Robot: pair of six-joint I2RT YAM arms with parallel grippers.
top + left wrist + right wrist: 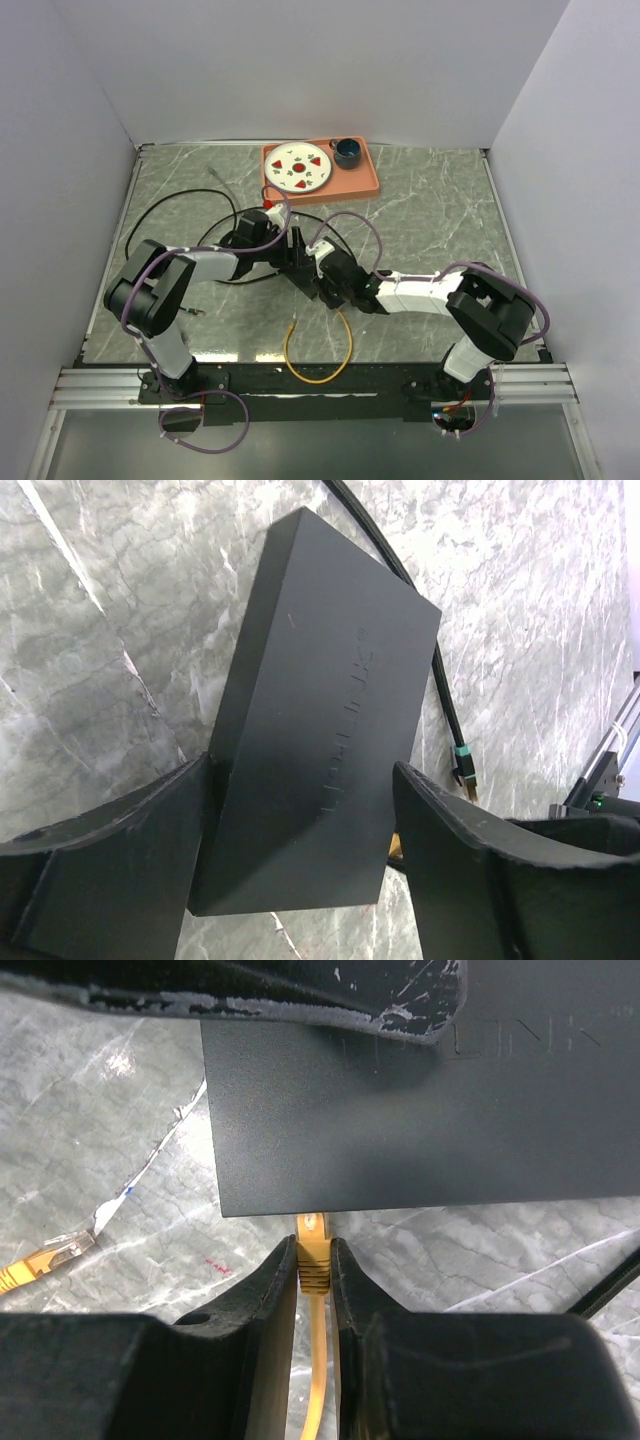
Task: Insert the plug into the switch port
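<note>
The flat matte-black switch box (320, 710) sits between my left gripper's (302, 770) fingers, which are open at its two long sides. My right gripper (314, 1255) is shut on the yellow plug (313, 1260). The plug's tip reaches under the box's near edge (400, 1130), where the ports are hidden. The yellow cable (316, 1360) trails back between the right fingers. In the top view both grippers meet at the box (298, 255) in the middle of the table, the left gripper (272, 243) on its left and the right gripper (318, 268) on its right.
An orange tray (365, 180) with a plate (300, 167) and a dark cup (347, 151) stands at the back. The yellow cable loops toward the near edge (318, 360), its other plug (50, 1255) lying loose. A black cable (160, 215) with a green-banded plug (462, 765) curls at left.
</note>
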